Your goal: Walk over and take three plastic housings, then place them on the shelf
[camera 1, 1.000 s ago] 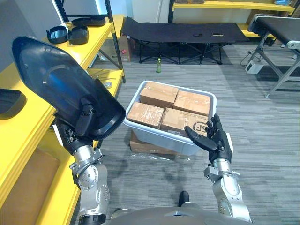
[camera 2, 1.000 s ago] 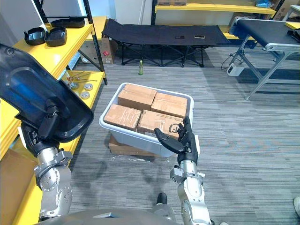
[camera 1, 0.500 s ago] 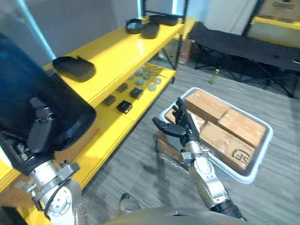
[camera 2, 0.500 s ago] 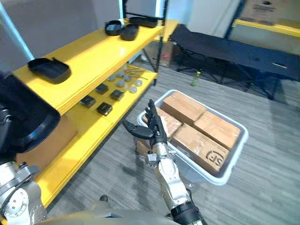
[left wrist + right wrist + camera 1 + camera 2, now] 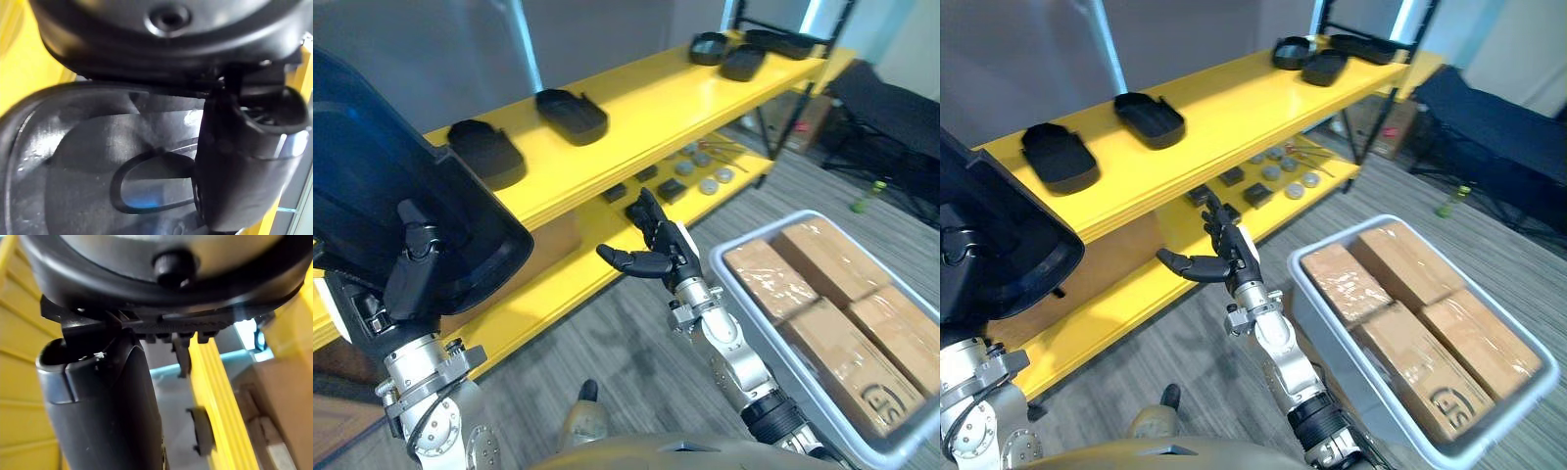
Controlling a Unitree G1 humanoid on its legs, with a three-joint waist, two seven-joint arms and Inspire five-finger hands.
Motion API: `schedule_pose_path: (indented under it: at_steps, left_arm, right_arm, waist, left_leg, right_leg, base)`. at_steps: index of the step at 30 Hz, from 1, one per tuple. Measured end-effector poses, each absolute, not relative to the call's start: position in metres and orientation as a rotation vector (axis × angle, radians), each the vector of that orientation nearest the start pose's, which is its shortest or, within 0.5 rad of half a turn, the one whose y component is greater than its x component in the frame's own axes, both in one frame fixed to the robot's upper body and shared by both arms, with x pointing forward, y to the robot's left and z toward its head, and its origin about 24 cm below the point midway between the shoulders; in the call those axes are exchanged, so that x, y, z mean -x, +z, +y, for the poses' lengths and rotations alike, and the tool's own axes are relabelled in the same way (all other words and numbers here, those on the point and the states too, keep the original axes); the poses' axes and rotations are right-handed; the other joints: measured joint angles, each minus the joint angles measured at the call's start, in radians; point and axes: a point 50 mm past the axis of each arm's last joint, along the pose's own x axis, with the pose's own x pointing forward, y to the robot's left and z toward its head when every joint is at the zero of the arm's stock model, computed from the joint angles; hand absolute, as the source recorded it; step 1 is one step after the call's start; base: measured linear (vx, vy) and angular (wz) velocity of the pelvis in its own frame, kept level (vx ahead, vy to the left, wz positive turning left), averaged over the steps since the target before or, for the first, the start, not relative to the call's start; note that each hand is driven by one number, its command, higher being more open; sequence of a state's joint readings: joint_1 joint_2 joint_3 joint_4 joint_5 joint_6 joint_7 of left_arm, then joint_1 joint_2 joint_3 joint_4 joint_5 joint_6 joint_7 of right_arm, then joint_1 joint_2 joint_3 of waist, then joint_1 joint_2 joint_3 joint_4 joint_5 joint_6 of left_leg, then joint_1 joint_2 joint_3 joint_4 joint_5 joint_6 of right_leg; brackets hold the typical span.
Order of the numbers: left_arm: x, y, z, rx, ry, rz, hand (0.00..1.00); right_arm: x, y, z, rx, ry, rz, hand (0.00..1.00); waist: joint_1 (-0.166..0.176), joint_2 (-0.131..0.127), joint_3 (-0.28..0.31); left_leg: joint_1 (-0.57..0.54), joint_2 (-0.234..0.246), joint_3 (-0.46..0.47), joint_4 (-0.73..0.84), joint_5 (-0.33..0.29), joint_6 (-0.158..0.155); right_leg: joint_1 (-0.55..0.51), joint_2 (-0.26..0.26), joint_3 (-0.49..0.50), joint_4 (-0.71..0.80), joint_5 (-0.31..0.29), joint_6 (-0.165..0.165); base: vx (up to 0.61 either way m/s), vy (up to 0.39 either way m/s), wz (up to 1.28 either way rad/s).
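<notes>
Right up close, on the robot's left side, the left hand [image 5: 416, 272] is curled tight round the edge of a big black plastic housing [image 5: 372, 166]. It holds the housing up high, with the hollow side facing the robot. In the left wrist view the thumb lies on the shiny inside of the shell. A bit further out, the right hand [image 5: 656, 247] hangs in the air in front of the shelf with its fingers spread and nothing in it. Off to the right, on the floor, sits a grey bin [image 5: 1363, 364] full of brown boxes [image 5: 1410, 362]. Past the hands is the long yellow shelf [image 5: 636, 117]. Two black housings [image 5: 489, 152] [image 5: 573, 115] lie on its top board, and some small parts [image 5: 666, 186] lie on the lower board. Far down the shelf there are more dark shells [image 5: 744, 61]. I think the robot is carrying this housing to the shelf, and it may be the last of the three, but I can't be sure. Next, it needs to step close and bring the housing over a bare bit of the top board beside the other two. Then it should set it down flat and let go. Half a second ago the bin was in the middle of the view. Now the whole view has swung round to the shelf. The left hand has kept its hold, and the right hand is still open.
</notes>
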State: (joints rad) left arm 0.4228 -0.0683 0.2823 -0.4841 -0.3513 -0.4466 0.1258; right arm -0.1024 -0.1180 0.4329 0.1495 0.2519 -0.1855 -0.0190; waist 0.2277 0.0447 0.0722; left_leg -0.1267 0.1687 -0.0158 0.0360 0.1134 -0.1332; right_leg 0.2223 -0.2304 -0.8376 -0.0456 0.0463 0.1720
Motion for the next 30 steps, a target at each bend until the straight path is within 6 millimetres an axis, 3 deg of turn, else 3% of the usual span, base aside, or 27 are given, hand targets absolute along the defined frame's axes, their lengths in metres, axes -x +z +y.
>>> schedule_pose_path:
  at_steps: [2,4,7,13,17,20,22,23,24,26,27,28,29,30]
  left_arm:
    - [-0.141,0.109,0.232,0.26,0.491,-0.59,0.0]
    - [-0.162,0.119,0.207,0.29,0.261,-0.627,0.0]
    - [-0.165,0.119,0.192,0.295,0.152,-0.617,0.0]
    - [-0.165,0.118,0.191,0.308,0.168,-0.613,0.0]
    - [-0.164,0.118,0.192,0.311,0.183,-0.616,0.0]
    - [-0.164,0.118,0.193,0.312,0.19,-0.619,0.0]
    - [-0.163,0.119,0.196,0.3,0.205,-0.624,0.0]
    - [-0.162,0.119,0.198,0.294,0.211,-0.626,0.0]
    - [-0.161,0.12,0.202,0.278,0.225,-0.631,0.0]
    - [-0.16,0.122,0.207,0.255,0.251,-0.644,0.0]
    - [-0.158,0.123,0.212,0.216,0.273,-0.645,0.0]
    - [-0.158,0.125,0.215,0.183,0.286,-0.649,0.0]
    - [-0.158,0.129,0.22,0.119,0.306,-0.66,0.0]
    - [-0.159,0.133,0.225,0.095,0.325,-0.671,0.0]
  right_arm:
    - [-0.251,0.038,-0.071,-0.088,0.406,-0.059,1.0]
    - [-0.251,0.037,-0.085,-0.082,0.324,-0.061,1.0]
    - [-0.252,0.037,-0.094,-0.062,0.308,-0.066,1.0]
    - [-0.251,0.038,-0.109,-0.036,0.283,-0.074,1.0]
    - [-0.25,0.052,-0.106,-0.055,0.289,-0.155,1.0]
    - [-0.252,0.058,-0.105,-0.079,0.259,-0.203,1.0]
    - [-0.252,0.061,-0.101,-0.114,0.226,-0.221,1.0]
    - [-0.252,0.062,-0.1,-0.125,0.218,-0.226,1.0]
    - [-0.252,0.064,-0.098,-0.147,0.206,-0.243,1.0]
    - [-0.253,0.07,-0.099,-0.161,0.207,-0.29,1.0]
    - [-0.252,0.072,-0.098,-0.167,0.216,-0.315,1.0]
    - [-0.253,0.075,-0.097,-0.171,0.224,-0.331,1.0]
    - [-0.256,0.083,-0.094,-0.176,0.238,-0.373,1.0]
    - [-0.261,0.093,-0.091,-0.177,0.258,-0.421,1.0]
  waist:
    - [-0.012,-0.003,0.002]
    - [-0.056,-0.036,0.016]
    - [-0.064,-0.033,0.032]
    - [-0.069,-0.014,0.059]
    - [-0.062,-0.021,0.107]
    - [-0.046,-0.033,0.131]
    - [-0.033,-0.041,0.139]
    - [-0.028,-0.045,0.14]
    - [-0.016,-0.055,0.136]
    - [-0.012,-0.048,0.127]
    - [-0.016,-0.051,0.113]
    - [-0.023,-0.056,0.111]
    - [-0.039,-0.055,0.114]
    - [-0.049,-0.059,0.113]
  left_leg:
    - [-0.015,-0.017,-0.03,-0.007,0.01,0.014]
    - [-0.025,-0.06,-0.124,-0.054,0.058,0.013]
    - [-0.02,-0.055,-0.129,-0.074,0.091,0.004]
    - [-0.015,-0.039,-0.124,-0.053,0.077,0.009]
    - [-0.085,-0.041,-0.124,0.075,0.019,0.014]
    - [-0.147,-0.071,-0.124,0.252,-0.077,0.018]
    - [-0.172,-0.104,-0.111,0.4,-0.178,0.034]
    - [-0.172,-0.112,-0.1,0.426,-0.2,0.044]
    - [-0.17,-0.125,-0.071,0.468,-0.239,0.065]
    - [-0.164,-0.132,-0.049,0.495,-0.286,0.078]
    - [-0.156,-0.139,-0.051,0.474,-0.289,0.098]
    - [-0.143,-0.143,-0.05,0.454,-0.285,0.108]
    - [-0.121,-0.146,-0.073,0.423,-0.28,0.124]
    - [-0.087,-0.149,-0.089,0.384,-0.275,0.134]
  right_leg:
    - [-0.042,-0.03,0.08,0.116,-0.075,-0.005]
    - [-0.078,-0.038,0.239,0.232,-0.188,-0.014]
    - [-0.085,-0.038,0.233,0.264,-0.203,0.0]
    - [-0.097,-0.032,0.241,0.305,-0.243,-0.016]
    - [-0.119,-0.046,0.24,0.355,-0.27,-0.013]
    - [-0.105,-0.083,0.24,0.403,-0.292,0.001]
    - [-0.065,-0.127,0.237,0.428,-0.314,0.023]
    - [-0.056,-0.138,0.237,0.425,-0.317,0.024]
    - [-0.029,-0.154,0.235,0.399,-0.312,0.015]
    - [-0.044,-0.166,0.271,0.46,-0.249,-0.112]
    - [-0.12,-0.187,0.335,0.565,-0.16,-0.181]
    - [-0.153,-0.194,0.374,0.608,-0.112,-0.18]
    - [-0.2,-0.182,0.43,0.689,-0.111,-0.142]
    - [-0.236,-0.144,0.456,0.743,-0.191,-0.116]
  base:
    - [0.03,0.103,0.59]
    - [-0.03,-0.024,1.25]
    - [-0.04,-0.081,0.32]
    - [-0.09,-0.038,-0.02]
    - [-0.08,0.015,0.05]
    - [0.04,0.098,0.08]
    - [0.07,0.175,0.07]
    - [0.1,0.197,-0.02]
    - [0.15,0.183,-0.13]
    - [0.21,0.232,-0.07]
    - [0.21,0.284,0.08]
    - [0.26,0.337,0.2]
    - [0.27,0.144,0.26]
    - [0.28,0.102,0.29]
